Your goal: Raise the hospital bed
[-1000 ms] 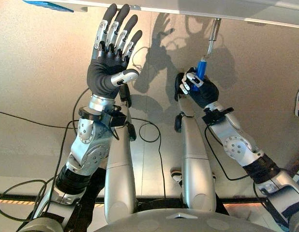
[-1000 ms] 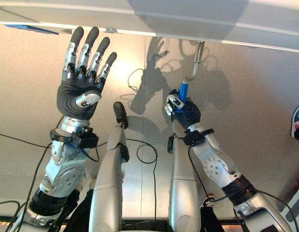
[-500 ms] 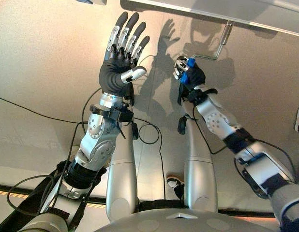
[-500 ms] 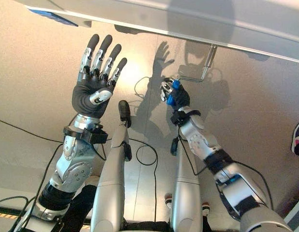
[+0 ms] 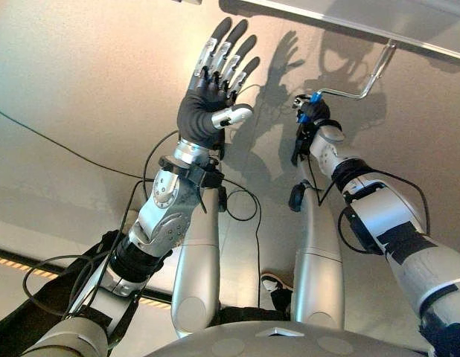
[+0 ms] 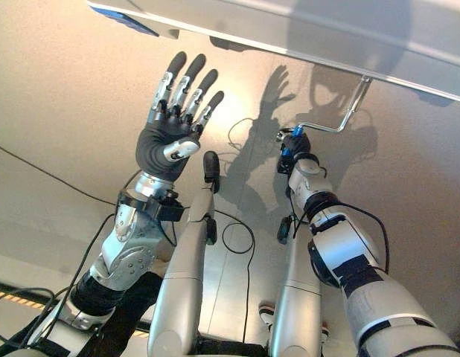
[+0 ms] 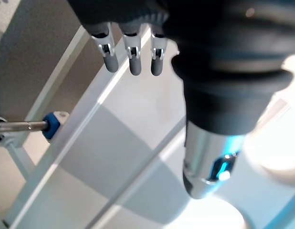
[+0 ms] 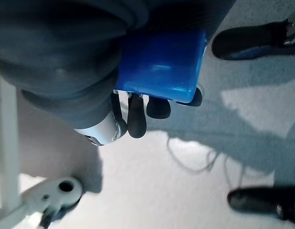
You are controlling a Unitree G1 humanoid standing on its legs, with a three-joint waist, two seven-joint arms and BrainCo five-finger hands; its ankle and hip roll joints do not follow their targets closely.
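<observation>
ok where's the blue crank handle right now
The blue crank handle is in the right hand, upper right of the eye views, just under the bed frame.

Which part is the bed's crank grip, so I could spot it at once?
Start at the pale bed frame along the far edge. A bent silver crank rod hangs from it. At the rod's free end sits the blue grip, the right hand curled round it; it is the one blue piece on bare metal.

Left hand [image 6: 169,141]: raised at frame's upper left, fingers spread straight.
Right hand [image 6: 293,143]: gripped blue crank handle [image 6: 296,131], right of centre.
</observation>
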